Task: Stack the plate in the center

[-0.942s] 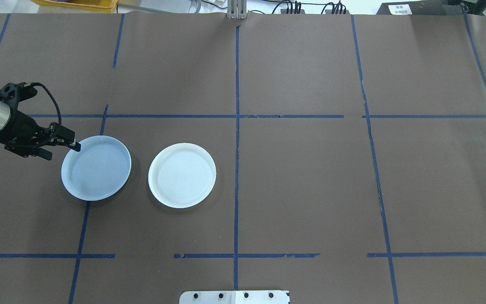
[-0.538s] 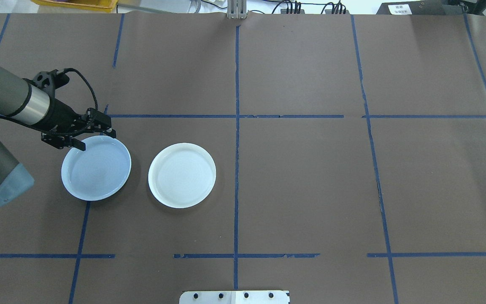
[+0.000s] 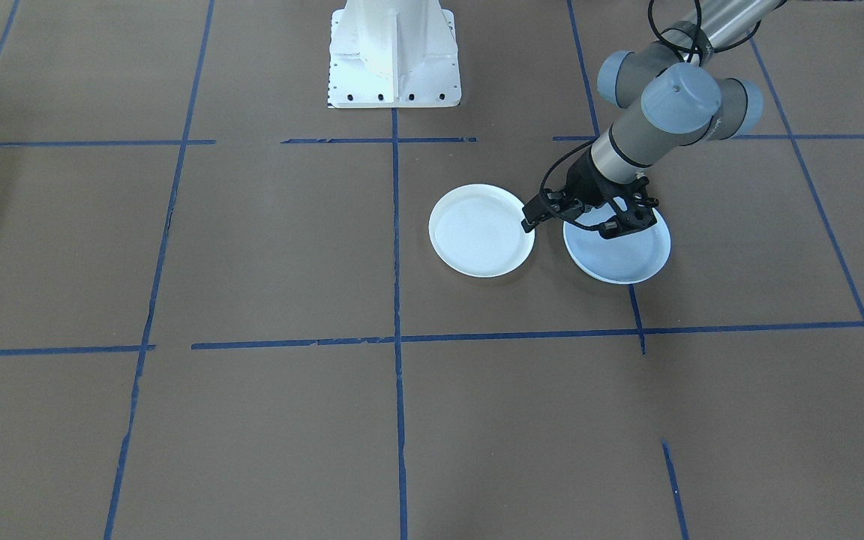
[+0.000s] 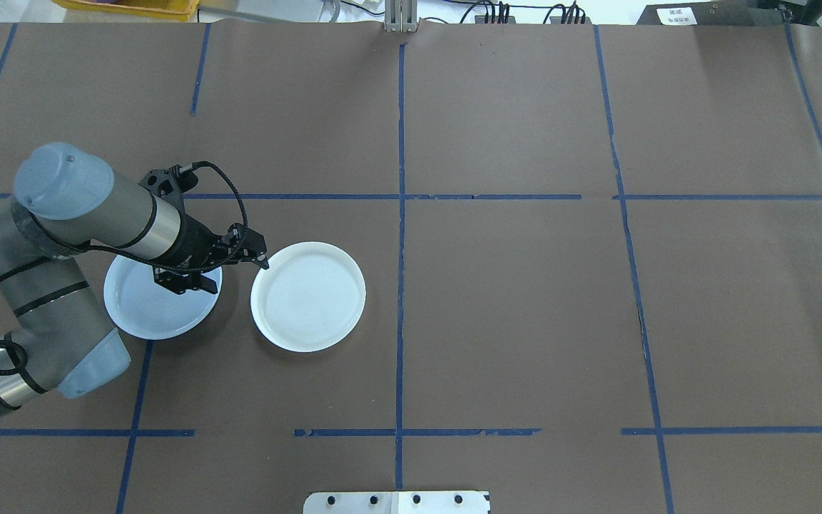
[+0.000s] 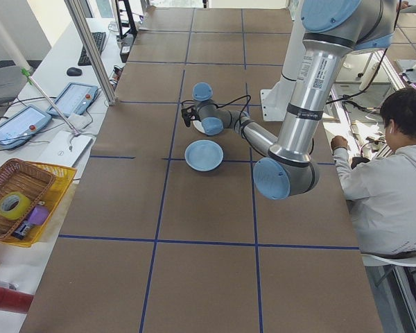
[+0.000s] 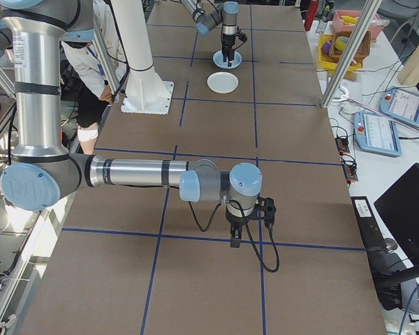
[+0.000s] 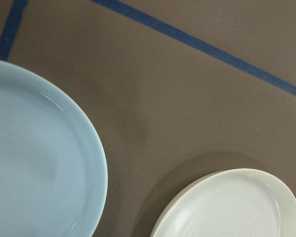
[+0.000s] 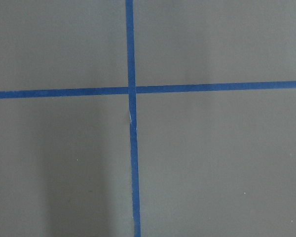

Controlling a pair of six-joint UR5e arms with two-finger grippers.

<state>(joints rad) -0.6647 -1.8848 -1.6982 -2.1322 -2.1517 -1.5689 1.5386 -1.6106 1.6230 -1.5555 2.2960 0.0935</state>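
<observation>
left gripper [image 4: 229,268] swung from blue plate's [image 4: 141,308] far-left rim toward white plate [image 4: 308,296] (seemingly just short of it).

Brown paper [image 4: 511,314] is covering the table, with blue tape lines [image 4: 399,285] crossing it in a grid. Beside the table's far-left edge, a yellow tray [image 5: 28,208] is holding a wicker basket [image 5: 17,191] and a tape roll [image 5: 12,204]. Near that tray, two tablets [image 5: 17,125] are lying on a white bench. A person [image 5: 392,187] is sitting at the table's opposite side.
</observation>
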